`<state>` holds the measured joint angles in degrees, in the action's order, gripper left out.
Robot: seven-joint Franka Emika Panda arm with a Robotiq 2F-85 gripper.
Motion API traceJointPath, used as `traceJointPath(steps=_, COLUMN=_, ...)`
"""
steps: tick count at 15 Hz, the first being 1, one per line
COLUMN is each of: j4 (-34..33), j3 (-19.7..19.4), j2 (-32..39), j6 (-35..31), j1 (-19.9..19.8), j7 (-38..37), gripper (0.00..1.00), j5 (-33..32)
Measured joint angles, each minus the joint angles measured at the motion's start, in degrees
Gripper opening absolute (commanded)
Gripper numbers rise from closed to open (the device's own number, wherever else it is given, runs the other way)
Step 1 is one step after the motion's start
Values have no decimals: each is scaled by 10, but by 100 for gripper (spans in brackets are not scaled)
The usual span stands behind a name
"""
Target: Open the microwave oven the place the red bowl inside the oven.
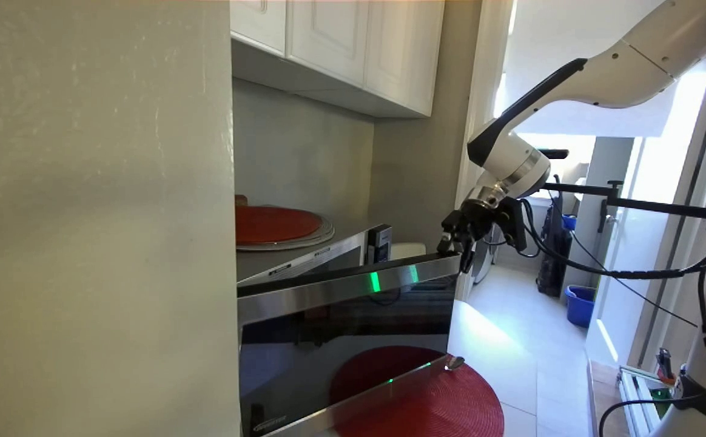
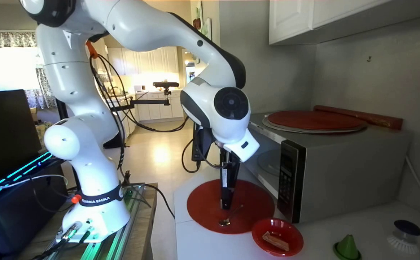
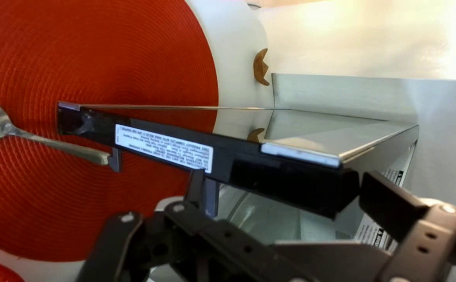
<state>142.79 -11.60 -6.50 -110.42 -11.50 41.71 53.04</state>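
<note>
The step in hand, as I judge it, is opening the microwave oven [image 2: 354, 173]. Its door [image 1: 335, 294] stands partly swung out, enough that the round glass turntable [image 2: 270, 162] shows inside, beside the control panel [image 2: 291, 177]. The hand [image 3: 281, 178] is at the door's upper free corner, its fingers [image 3: 392, 203] spread wide and apparently clasping nothing; whether either finger presses on the door I cannot tell.

The red bowl [image 2: 278, 226] sits upright on the white desk [image 2: 320, 236], just beside the red placemat [image 2: 206, 202] and near the oven's control-panel corner. A brownish piece [image 2: 275, 241] that I cannot identify lies in it. A metal spoon [image 3: 36, 138] rests on the placemat.

The next move probably calls for a finger set against the door's inner side and a steady outward sweep along its arc, until bowl and hand can pass; squeezing seems unnecessary. What looks like a latch hook [image 3: 211, 197] on the door's inner edge lies close to a finger and could snag it. Only then should the hand leave the door, come down to the bowl, pinch its rim and carry it level onto the turntable.
</note>
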Motion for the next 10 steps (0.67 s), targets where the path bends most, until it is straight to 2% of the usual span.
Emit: traceJointPath(steps=10, j4=88, j3=-12, j2=-95, j6=91, j1=-4, j7=0, gripper=100, j5=-101)
